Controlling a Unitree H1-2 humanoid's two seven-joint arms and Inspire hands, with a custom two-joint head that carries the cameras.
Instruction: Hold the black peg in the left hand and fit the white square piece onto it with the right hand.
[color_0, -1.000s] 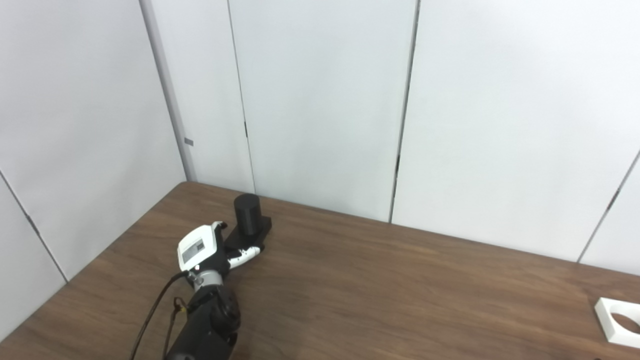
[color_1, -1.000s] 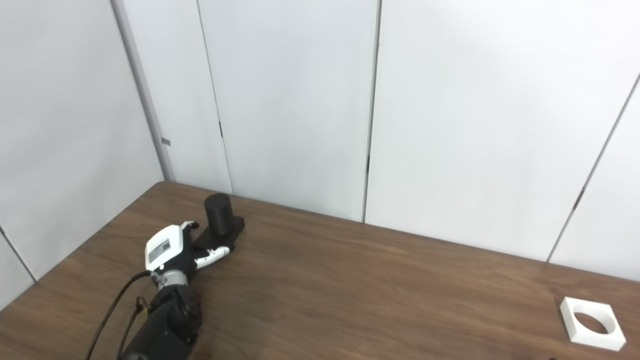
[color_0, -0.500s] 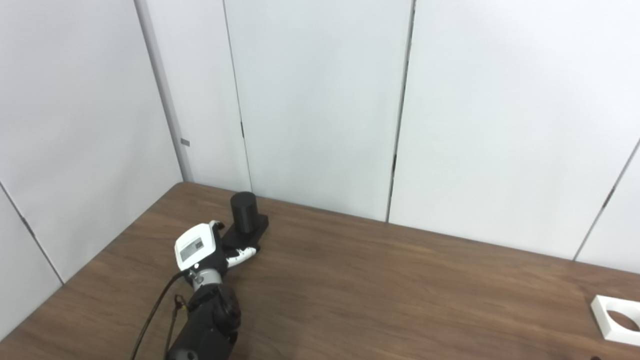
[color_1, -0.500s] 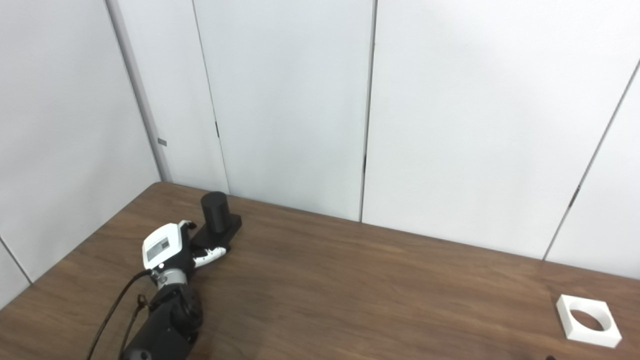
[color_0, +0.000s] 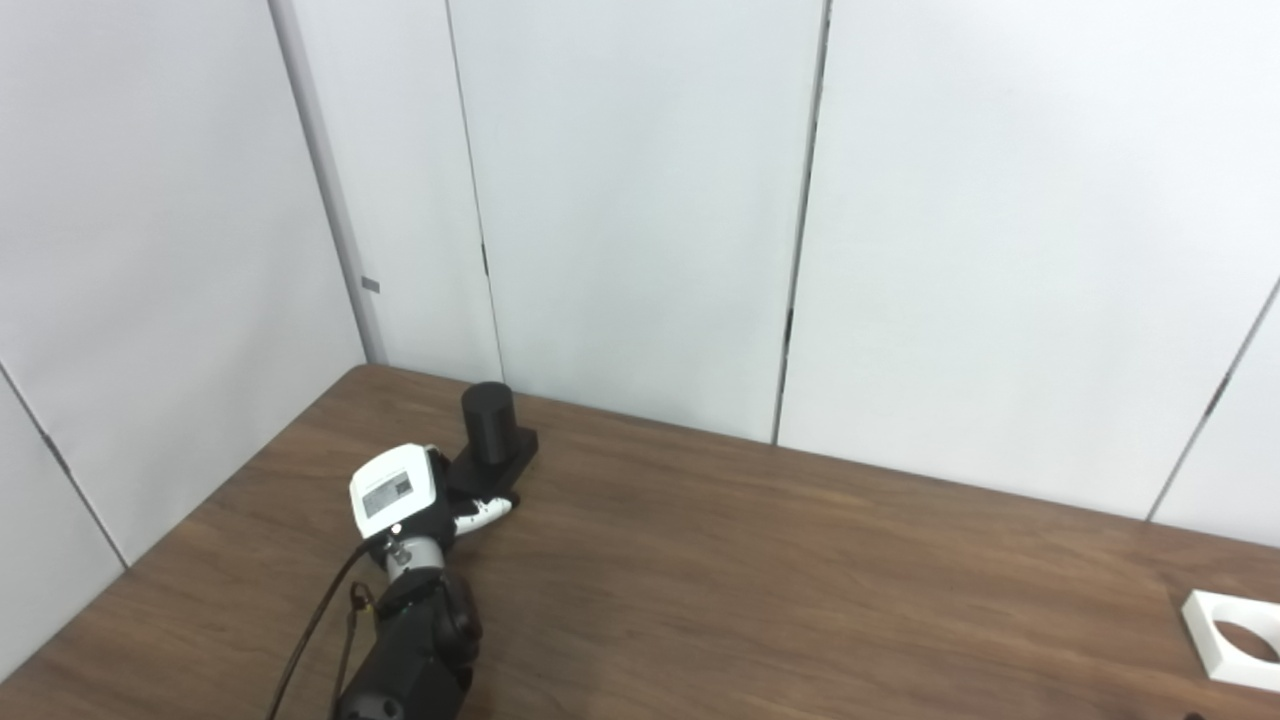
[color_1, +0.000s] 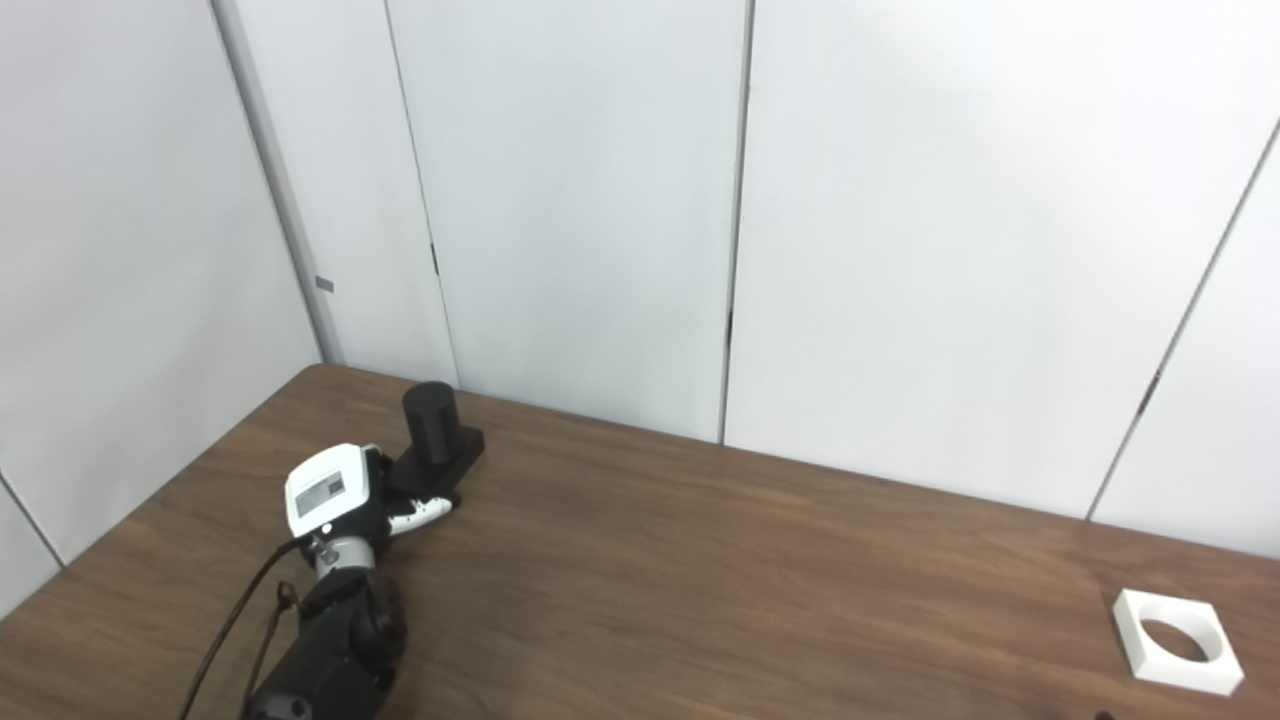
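Because the black peg (color_0: 489, 423) stands upright on its flat black base at the far left corner of the surface (color_0: 760, 590), its long axis points straight up, and that is the line the white square piece (color_1: 1177, 655) will have to come down along. You have the left robot hand (color_0: 420, 500) right at that base: the fingers (color_0: 484, 514) reach forward along the near side of the base and touch it or nearly so, with the peg just beyond and a little to the right of the palm. Whether they have closed on the base you cannot tell from here; the back of the left robot hand hides the grip. The white square piece lies flat at the far right edge of the surface, its round hole facing up, well apart from the peg across the whole width. Your right robot hand is not in view, so I judge it the nearer one for that piece only by side.
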